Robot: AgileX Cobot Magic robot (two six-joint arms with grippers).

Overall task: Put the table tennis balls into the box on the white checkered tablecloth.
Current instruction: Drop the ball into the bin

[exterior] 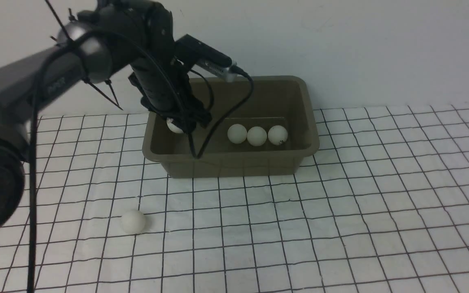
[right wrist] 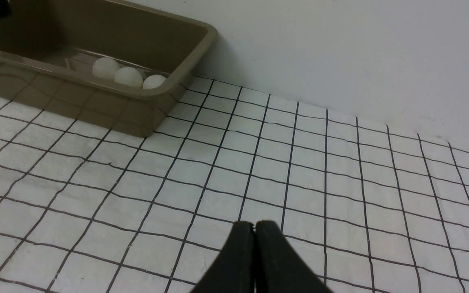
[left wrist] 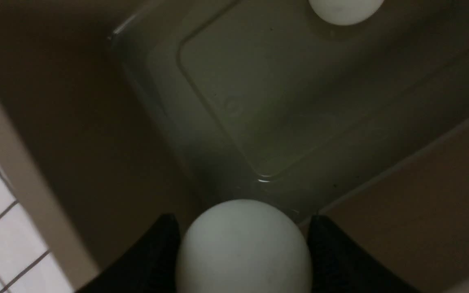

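White wall (exterior: 381, 49) backs a white checkered tablecloth (exterior: 340, 211). The box (exterior: 234, 165) sits on the cloth close to that wall, its long axis running left to right across the front view. Three balls (exterior: 257, 136) lie in a touching row on the box floor, toward its right end.

The left gripper (exterior: 179, 122) reaches down over the box's left end, within the outline of the rim. Its fingers (left wrist: 149, 260) are clamped on either side of a held ball (left wrist: 242, 248). The wrist view looks past that ball to the corner of the box floor, with the walls rising around it. How high the ball hangs above the floor cannot be told.

The coming move turns on this: the held ball has box floor under it, not rim or cloth. Parting the jaws should therefore drop it into the left end, well apart from the row.

One loose ball (exterior: 133, 221) remains on the cloth in front of the box, off its left front corner, so the left arm looks nearer to it. The right gripper (right wrist: 255, 232) hangs over cloth beyond the box's right end, jaws pressed together on nothing.
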